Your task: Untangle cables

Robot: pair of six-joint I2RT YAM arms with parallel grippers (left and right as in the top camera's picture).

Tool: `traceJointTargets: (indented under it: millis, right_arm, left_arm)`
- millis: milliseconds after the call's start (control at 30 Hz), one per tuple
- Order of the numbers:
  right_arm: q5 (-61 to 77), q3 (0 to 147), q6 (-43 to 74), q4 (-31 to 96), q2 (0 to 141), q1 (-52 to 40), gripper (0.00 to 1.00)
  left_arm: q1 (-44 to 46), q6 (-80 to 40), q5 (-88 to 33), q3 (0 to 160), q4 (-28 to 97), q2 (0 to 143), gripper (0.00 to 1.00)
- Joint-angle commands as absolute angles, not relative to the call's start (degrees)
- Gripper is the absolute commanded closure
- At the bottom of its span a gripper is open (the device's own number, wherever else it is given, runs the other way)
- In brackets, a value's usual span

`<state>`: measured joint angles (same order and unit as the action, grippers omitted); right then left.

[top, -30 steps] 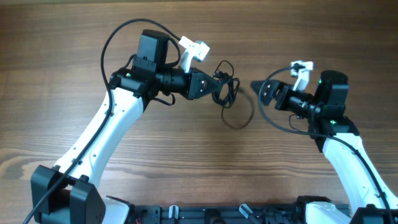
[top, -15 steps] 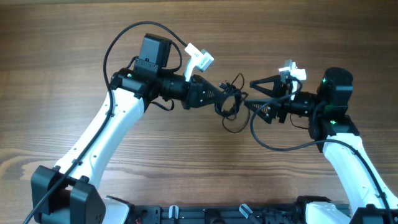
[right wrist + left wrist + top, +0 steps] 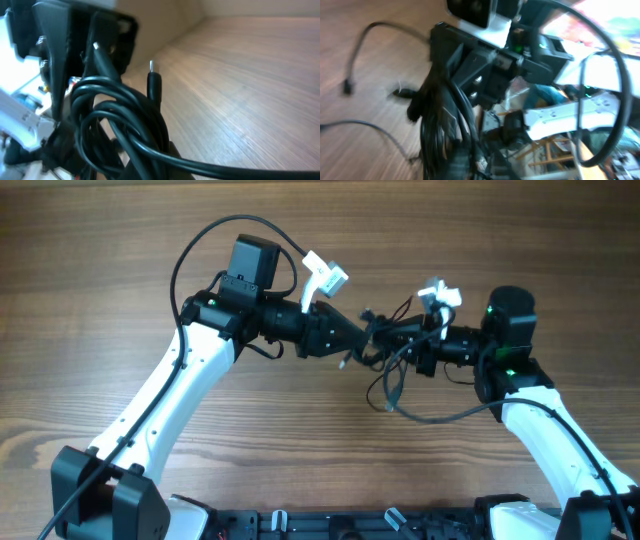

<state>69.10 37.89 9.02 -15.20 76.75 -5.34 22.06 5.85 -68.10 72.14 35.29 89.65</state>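
The thin black cables with small plug ends are bunched in one knot, held up over the brown wooden desk between the two arms near its middle, with one loop hanging below. The right tool is closed on the cables. In the right wrist view a silver-tipped plug is shown standing up from crossed coils. The left tool is set against the other side of the knot. Whether it is gripping cannot be told from the blurred left wrist view. No strand is seen lying apart, so the untangling is judged barely begun, with the pulling apart and laying out all left to do. No brand, label or writing can be read anywhere.
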Motion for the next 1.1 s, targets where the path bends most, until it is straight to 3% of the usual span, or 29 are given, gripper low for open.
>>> traceJointTargets:
  millis: [0,67,133,267,500,667,900,933,967,1067]
  right_arm:
    - [58.3,38.1,35.2,-18.0,77.5,-3.7,0.96]
    - [52.0,38.1,45.3,-17.2,77.5,-3.7,0.96]
    - [48.9,38.1,52.4,-17.4,77.5,-3.7,0.96]
    - [49.6,38.1,62.6,-17.5,77.5,-3.9,0.96]
    - [51.5,38.1,64.6,-17.1,77.5,-5.0,0.96]
    - [51.7,38.1,64.7,-17.1,77.5,-5.0,0.96]
    - [54.8,38.1,64.5,-17.1,77.5,-5.0,0.96]
    - [54.7,38.1,64.5,-17.1,77.5,-5.0,0.96]
    - [54.7,38.1,64.4,-17.1,77.5,-5.0,0.95]
    - [53.1,38.1,56.2,-17.1,77.5,-5.0,0.76]
  left_arm:
    - [22.2,-1.7,-52.4,72.8,35.1,88.2,0.14]
    - [22.3,-6.9,-47.4,72.8,34.6,88.2,0.0]
    - [22.3,-11.9,-43.7,72.8,33.9,88.2,0.0]
    - [23.2,-19.6,-37.2,72.8,33.3,88.2,0.16]
    - [30.7,-25.7,-27.1,72.8,26.1,88.3,0.28]
    - [34.3,-34.3,-15.5,72.8,25.7,88.6,0.43]
    - [34.3,-41.7,-13.6,72.8,22.8,93.3,0.64]
    - [34.3,-42.8,-13.6,72.8,21.8,93.6,0.73]
    - [34.3,-43.4,-13.6,72.8,21.0,93.6,0.92]
    - [33.8,-42.4,-12.5,72.8,19.8,93.5,0.96]
